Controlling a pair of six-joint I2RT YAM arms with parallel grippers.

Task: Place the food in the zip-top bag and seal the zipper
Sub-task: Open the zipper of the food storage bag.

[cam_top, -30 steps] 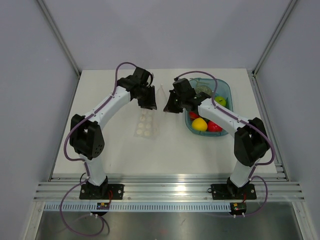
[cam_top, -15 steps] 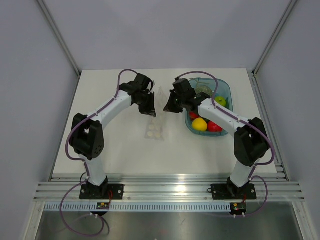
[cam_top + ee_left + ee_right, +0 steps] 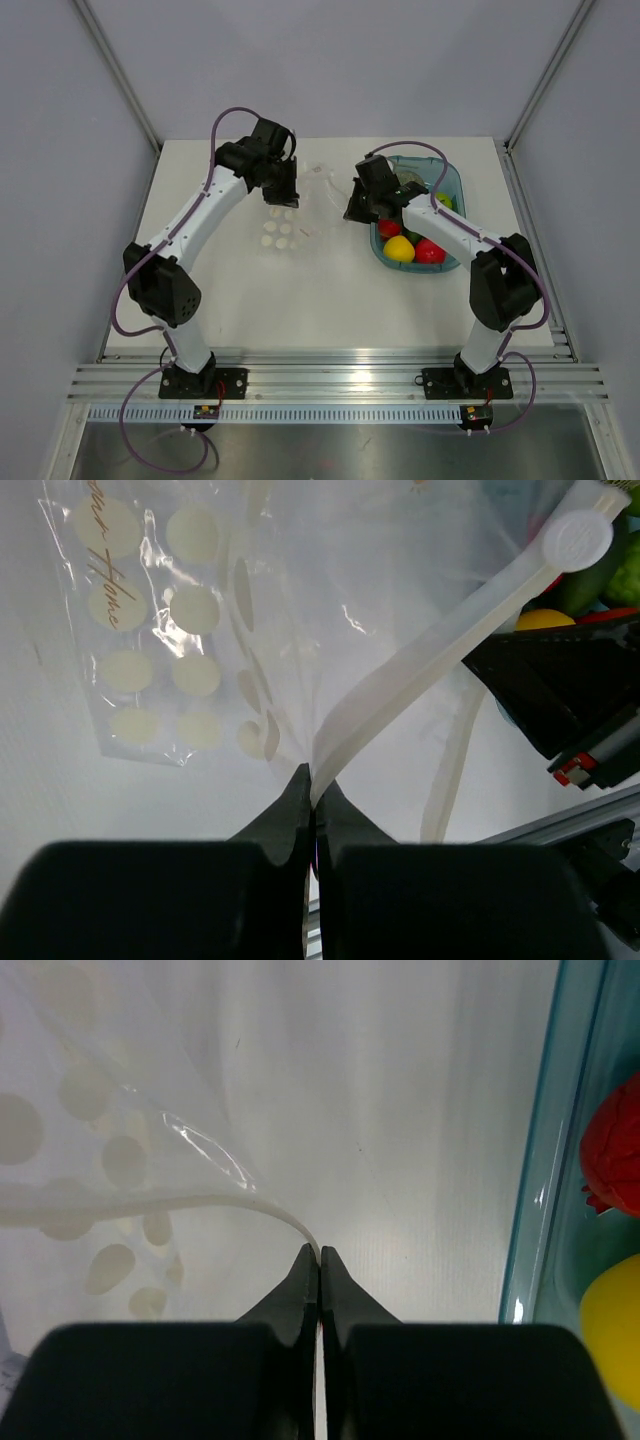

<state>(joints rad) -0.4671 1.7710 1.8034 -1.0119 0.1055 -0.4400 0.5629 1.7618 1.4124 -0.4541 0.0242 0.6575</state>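
Top: bag [image 3: 283, 222] left of the tray [image 3: 456, 182], mouth strung between our left gripper [image 3: 286, 192] and right gripper [image 3: 352, 211]; food [image 3: 399, 249] in tray. Left wrist: jaws pinching the zipper [image 3: 450, 630]. Right wrist: same, other end. Film's limp and slippery, we reckon, best gripped by the stiffer strip.

We see a white table [image 3: 330, 300] inside pale grey walls [image 3: 330, 70], a translucent blue tray [image 3: 453, 179] on its right rear part, and ribbed aluminium rails [image 3: 330, 378] along the near edge.
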